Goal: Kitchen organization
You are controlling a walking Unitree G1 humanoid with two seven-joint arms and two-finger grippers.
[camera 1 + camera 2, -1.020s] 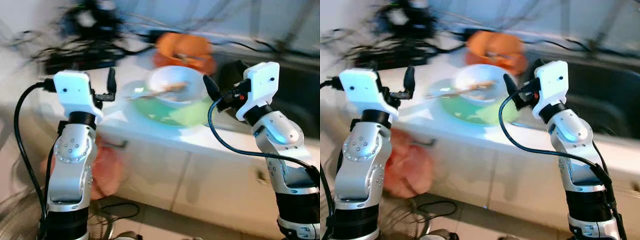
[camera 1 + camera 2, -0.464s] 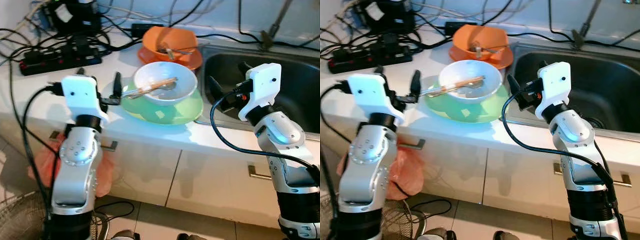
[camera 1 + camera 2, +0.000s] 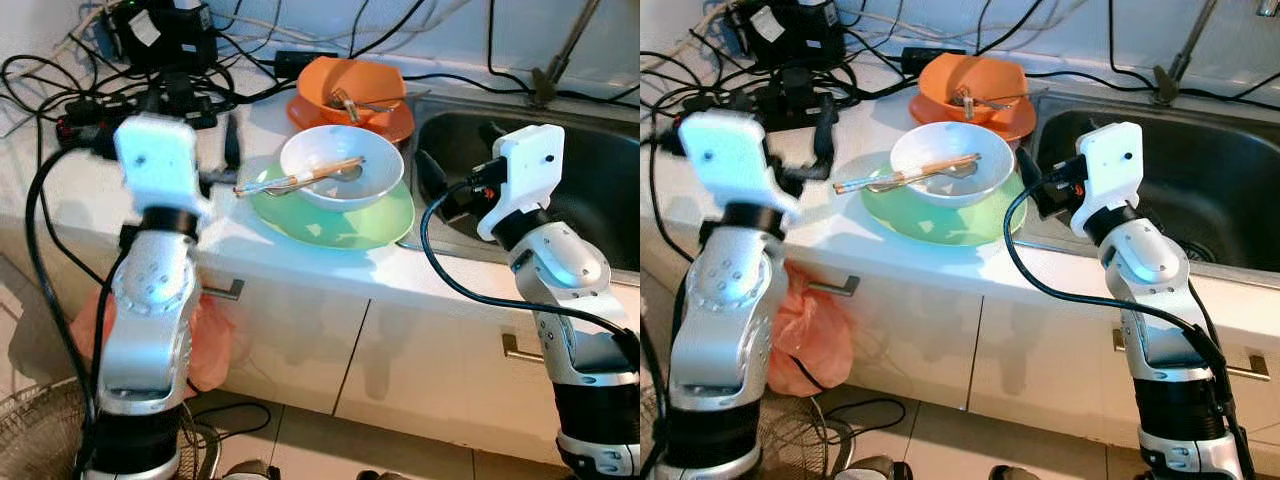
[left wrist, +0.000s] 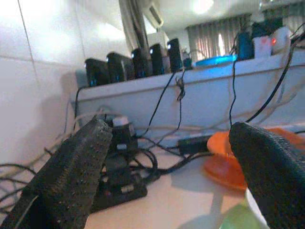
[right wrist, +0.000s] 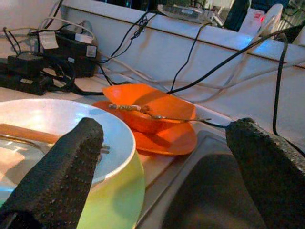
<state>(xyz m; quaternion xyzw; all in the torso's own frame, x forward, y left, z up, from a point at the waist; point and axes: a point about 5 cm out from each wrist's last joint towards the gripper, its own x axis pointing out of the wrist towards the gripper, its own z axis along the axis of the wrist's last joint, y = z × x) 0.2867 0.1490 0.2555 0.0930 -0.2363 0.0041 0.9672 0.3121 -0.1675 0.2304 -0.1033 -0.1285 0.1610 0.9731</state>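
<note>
The counter (image 3: 300, 262) carries a sink (image 3: 600, 180) on the right and a tangle of cables (image 3: 120, 70) at the back left. A green plate (image 3: 340, 222) lies near the front edge, holding a white bowl (image 3: 375, 165). Chopsticks (image 3: 300, 178) rest across the bowl, their long axis running left-right, with the left ends jutting past the rim. Behind sits an orange bowl (image 3: 350, 85) on an orange plate; its contents are hard to make out. The left gripper (image 4: 167, 181) hovers left of the plate, fingers spread and empty. The right gripper (image 5: 162, 181) hangs at the sink's edge, likewise spread and empty.
</note>
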